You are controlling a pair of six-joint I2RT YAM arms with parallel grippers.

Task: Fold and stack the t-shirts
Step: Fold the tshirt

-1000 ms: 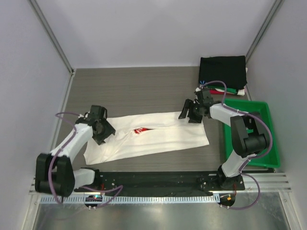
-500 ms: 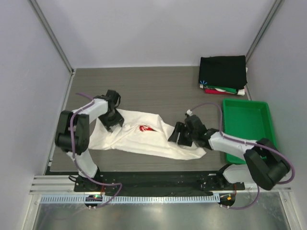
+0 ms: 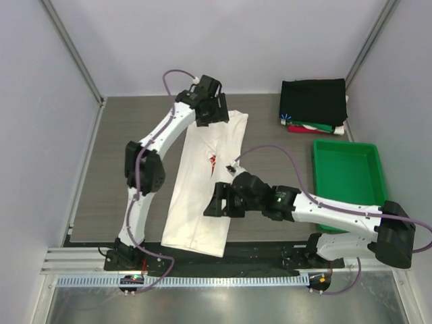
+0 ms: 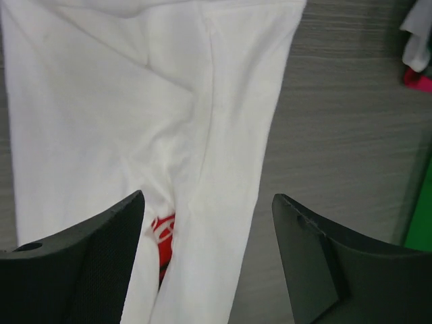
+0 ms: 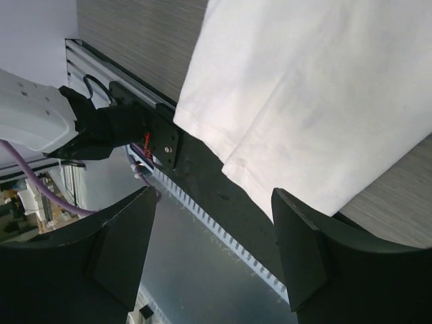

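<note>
A white t-shirt point(image 3: 206, 185) with a red print point(image 3: 212, 160) lies folded into a long strip, running from the far middle of the table to its near edge. My left gripper point(image 3: 214, 116) hovers over the strip's far end, open. The cloth point(image 4: 169, 108) and a bit of red print point(image 4: 162, 229) lie below its spread fingers point(image 4: 128, 223), and nothing is held. Beside the strip's near part, my right gripper point(image 3: 216, 201) is open above the near hem point(image 5: 270, 155). A folded stack, black t-shirt point(image 3: 314, 100) on top, sits at the back right.
A green plastic tray point(image 3: 372, 152) stands at the right, just in front of the folded stack, whose green, red and white layers point(image 3: 316, 126) show at its near edge. The near hem of the white shirt overhangs the black base rail point(image 3: 256, 253).
The white shirt has swung from lying crosswise to lying lengthwise. My left gripper moved to the far end and my right gripper moved left towards the near end; both now stand open above the cloth.
</note>
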